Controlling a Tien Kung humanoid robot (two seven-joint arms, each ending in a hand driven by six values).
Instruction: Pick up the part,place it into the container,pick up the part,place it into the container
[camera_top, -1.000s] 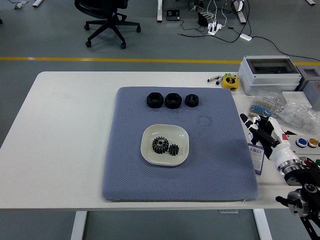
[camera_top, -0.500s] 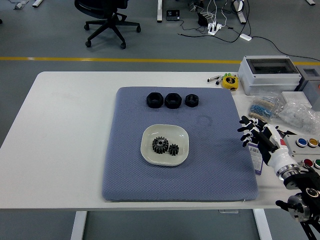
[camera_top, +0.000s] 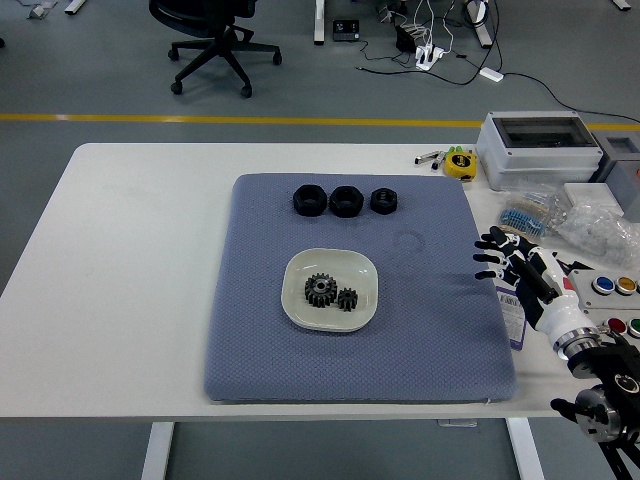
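Two gears (camera_top: 330, 293) lie in the dish (camera_top: 366, 270); three stiff, light-looking nuts (camera_top: 344, 200) wait, likely best pinched across their flats; right hand (camera_top: 512, 263) hovers, fingers spread, empty

right hand (camera_top: 505, 262) at blue mat's (camera_top: 440, 330) right edge, fingers spread | white dish (camera_top: 296, 306) holds two gears (camera_top: 330, 292) | three black parts (camera_top: 343, 200), probably nuts, far side

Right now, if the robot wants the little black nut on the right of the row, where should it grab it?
Probably by its outer sides, coming straight down from above. The rightmost nut lies flat on the blue mat, hole up. It stands close to the middle nut, leaving little room for fingers. The right hand, open at the mat's right edge, is nearest.
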